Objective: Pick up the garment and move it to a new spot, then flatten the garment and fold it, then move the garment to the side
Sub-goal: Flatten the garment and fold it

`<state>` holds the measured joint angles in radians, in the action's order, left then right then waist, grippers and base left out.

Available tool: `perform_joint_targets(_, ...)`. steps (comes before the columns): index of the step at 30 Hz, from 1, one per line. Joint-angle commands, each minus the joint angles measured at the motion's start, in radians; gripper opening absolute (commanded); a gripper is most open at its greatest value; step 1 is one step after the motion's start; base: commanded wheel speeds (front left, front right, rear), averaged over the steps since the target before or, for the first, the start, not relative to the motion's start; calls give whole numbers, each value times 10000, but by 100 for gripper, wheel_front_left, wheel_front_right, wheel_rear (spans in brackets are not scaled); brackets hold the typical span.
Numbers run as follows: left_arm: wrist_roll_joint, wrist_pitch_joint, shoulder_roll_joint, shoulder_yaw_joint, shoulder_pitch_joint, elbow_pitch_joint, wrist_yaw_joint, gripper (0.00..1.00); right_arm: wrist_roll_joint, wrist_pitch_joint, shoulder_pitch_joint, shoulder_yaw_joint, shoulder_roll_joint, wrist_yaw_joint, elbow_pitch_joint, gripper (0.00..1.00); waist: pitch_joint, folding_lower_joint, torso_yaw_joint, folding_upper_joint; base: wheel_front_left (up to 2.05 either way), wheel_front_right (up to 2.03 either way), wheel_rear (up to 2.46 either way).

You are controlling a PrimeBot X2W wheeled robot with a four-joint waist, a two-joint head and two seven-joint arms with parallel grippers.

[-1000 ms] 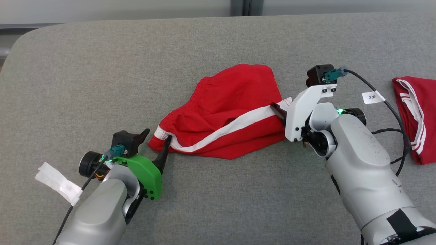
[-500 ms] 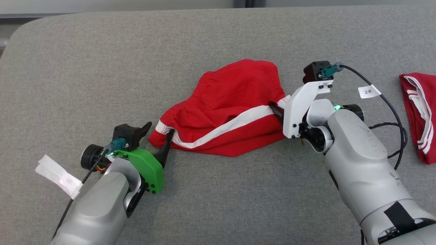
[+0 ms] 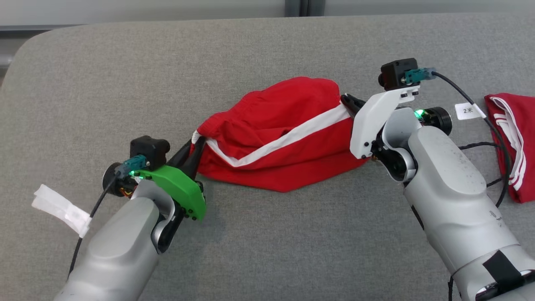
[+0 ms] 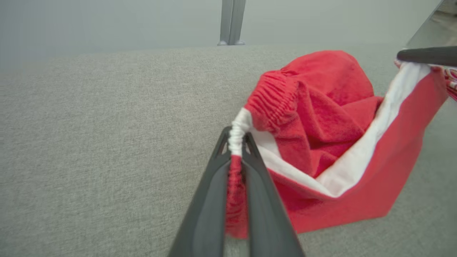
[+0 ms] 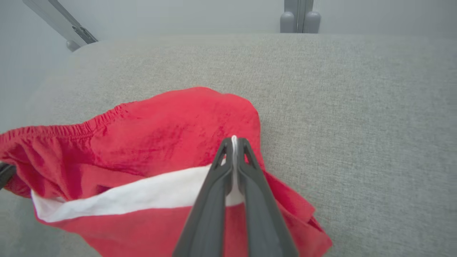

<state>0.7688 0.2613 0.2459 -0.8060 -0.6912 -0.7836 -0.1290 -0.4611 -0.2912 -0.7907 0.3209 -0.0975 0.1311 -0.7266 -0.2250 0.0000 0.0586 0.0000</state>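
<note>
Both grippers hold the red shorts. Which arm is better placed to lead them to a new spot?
Probably left. The left gripper is shut on the waistband end of the red shorts, with wide grey surface beside it. The right gripper, shut on the stripe's other end, has another red garment nearby.

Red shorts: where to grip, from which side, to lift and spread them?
The two ends of the white stripe on the red shorts: gathered waistband end from the left, hem end from the right. The stripe runs along one edge, so pulling apart should spread it. The left gripper and right gripper are shut there.
</note>
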Motion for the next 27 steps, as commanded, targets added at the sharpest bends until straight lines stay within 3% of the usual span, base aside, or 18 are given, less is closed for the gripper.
perform_joint_targets(1, 238, 37, 19, 209, 211, 276, -21, 0, -115, 202, 257, -50, -124, -7, 251, 0, 143, 0, -7, 0, 0, 0, 0)
perform_joint_targets(10, 2245, 26, 79, 770, 1001, 2679, -21, 0, 37, 1051, 1574, -1086, -978, -9, 2904, 0, 428, 0, -188, 0, 0, 0, 0)
perform_joint_targets(16, 3570, -782, 220, 1302, 203, 3497, 24, 0, 210, 709, 1352, -1920, -880, -6, 4329, 0, -378, 0, -666, 0, 0, 0, 0)
perform_joint_targets(22, 4031, -1353, 23, 2130, -2021, 2820, 424, 0, 362, 1227, -826, -1723, -654, -6, 3575, 0, -1605, 0, -1287, 0, 0, 0, 0)
perform_joint_targets(27, 3656, -774, -75, 2648, -4142, 2080, 488, 0, 655, 3169, -3131, -1563, -429, -7, 2319, 0, -2210, 0, -1762, 0, 0, 0, 0)
